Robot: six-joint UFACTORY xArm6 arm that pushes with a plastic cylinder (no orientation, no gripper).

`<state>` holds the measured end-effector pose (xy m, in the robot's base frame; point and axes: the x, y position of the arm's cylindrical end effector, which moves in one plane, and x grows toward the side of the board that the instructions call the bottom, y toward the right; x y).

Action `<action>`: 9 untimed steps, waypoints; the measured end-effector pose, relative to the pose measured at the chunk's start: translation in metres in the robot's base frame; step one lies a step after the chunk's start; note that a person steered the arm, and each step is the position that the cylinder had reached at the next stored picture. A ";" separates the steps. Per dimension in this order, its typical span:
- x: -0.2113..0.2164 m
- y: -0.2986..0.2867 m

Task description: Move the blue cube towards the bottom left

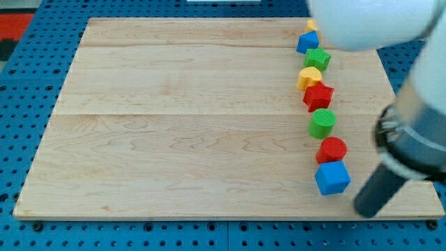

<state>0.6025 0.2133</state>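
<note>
Near the view's bottom right, my tip (366, 210) rests on the wooden board (181, 132), just to the right of the blue cube (332, 178) and slightly below it, with a narrow gap between them. I carry no claw: my end is a plain dark rod, so it neither opens nor closes, and it has hold of nothing. The blue cube sits at the lower end of a curving column of blocks along the board's right side. Directly above it, touching or nearly so, is a red cylinder (332, 149). Next upward comes a green cylinder (322, 123), then a red star-shaped block (318, 96), then a yellow block (309, 77) with a rounded top, touching the red star. Higher still lies a green block (318, 58) of star-like outline, then a second blue block (307, 42) whose shape I cannot make out fully. At the column's top a sliver of another yellow block (311, 25) shows, mostly hidden behind my white arm housing (369, 21). Beneath the board is a blue perforated table (418, 63).
</note>
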 end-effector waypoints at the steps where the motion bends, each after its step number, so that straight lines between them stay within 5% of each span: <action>1: -0.026 0.003; 2: -0.039 -0.073; 5: 0.008 -0.088; 9: -0.053 -0.301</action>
<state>0.5495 -0.0882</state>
